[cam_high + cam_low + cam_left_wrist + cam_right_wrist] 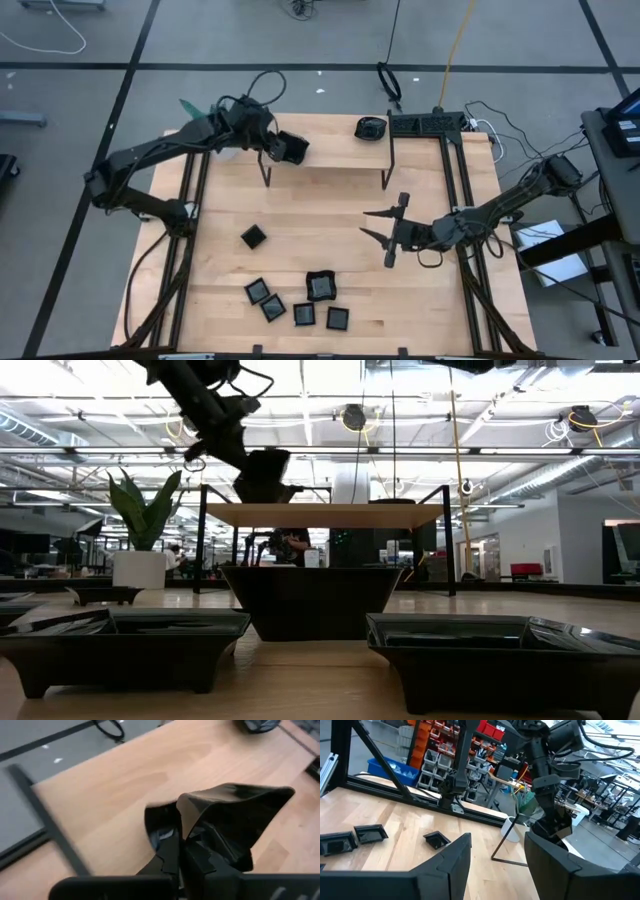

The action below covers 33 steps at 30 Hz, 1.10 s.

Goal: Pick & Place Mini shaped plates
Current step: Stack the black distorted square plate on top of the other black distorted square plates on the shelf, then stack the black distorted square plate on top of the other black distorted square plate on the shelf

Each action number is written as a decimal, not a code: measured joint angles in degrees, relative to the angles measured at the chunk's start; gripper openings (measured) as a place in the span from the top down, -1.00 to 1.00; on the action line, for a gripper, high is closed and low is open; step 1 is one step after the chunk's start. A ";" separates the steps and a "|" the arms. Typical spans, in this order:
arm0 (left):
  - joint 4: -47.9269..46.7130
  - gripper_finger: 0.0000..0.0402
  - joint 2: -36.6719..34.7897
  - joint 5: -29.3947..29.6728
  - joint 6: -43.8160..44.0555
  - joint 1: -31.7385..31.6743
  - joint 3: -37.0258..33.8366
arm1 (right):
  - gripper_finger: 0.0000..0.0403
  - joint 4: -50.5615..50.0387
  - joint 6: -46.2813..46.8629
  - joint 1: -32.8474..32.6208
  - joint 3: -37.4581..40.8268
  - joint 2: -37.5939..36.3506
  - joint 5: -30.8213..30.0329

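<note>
My left gripper (272, 145) is over the left end of the raised wooden shelf (330, 150), shut on a black glossy mini plate (292, 148). The low view shows this plate (262, 475) just above the shelf top (320, 515). Another mini plate (371, 127) rests on the shelf's far right part. Several more lie flat on the table near its near edge, among them a lone one (254, 237) and a wavy-edged one (320, 285). My right gripper (385, 228) hangs open over the table's right middle, touching nothing. My left gripper pinches the mini plate by one side wall (187, 827), with the fingers (169, 852) at that edge. The plate (235, 817) sticks out beyond the fingers, tilted and lifted clear of the shelf.
The shelf stands on thin black legs (265, 175) (386, 172). Black frame rails run along both table sides (185, 240) (470, 270). A potted green plant (145, 525) stands at the far left. Bare wood lies between the shelf and the plates on the table.
</note>
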<state>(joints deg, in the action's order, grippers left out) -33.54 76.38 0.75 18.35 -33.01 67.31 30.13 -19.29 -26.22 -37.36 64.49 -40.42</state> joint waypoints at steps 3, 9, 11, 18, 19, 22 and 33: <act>1.12 0.92 1.35 -1.31 -0.05 0.02 0.00 | 0.15 -0.11 0.22 0.02 0.30 0.00 0.00; 1.05 0.81 1.92 -1.63 -0.60 -0.09 -0.02 | 0.15 -0.04 0.17 0.02 0.30 0.00 -0.01; 1.03 0.75 1.71 -0.53 -0.22 -0.09 -0.02 | 0.15 -0.03 0.18 0.02 0.30 0.00 0.00; 0.82 0.41 -0.16 9.40 -1.45 -0.09 -0.02 | 0.15 -0.04 0.18 0.02 0.30 0.00 -0.10; 0.84 0.35 -0.44 10.26 -1.63 -0.09 -0.02 | 0.15 -0.04 0.17 0.02 0.30 0.00 -0.13; 0.84 0.19 -1.46 11.12 -2.54 -0.09 -0.02 | 0.15 -0.07 0.05 0.02 0.30 0.00 -0.17; 7.95 0.06 -10.91 0.28 -8.71 10.75 -5.12 | 0.15 -4.12 4.02 -0.89 0.30 0.02 0.07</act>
<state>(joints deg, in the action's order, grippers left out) -25.60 65.47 1.03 9.63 -22.27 62.19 26.00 -15.27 -27.10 -37.06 64.51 -40.36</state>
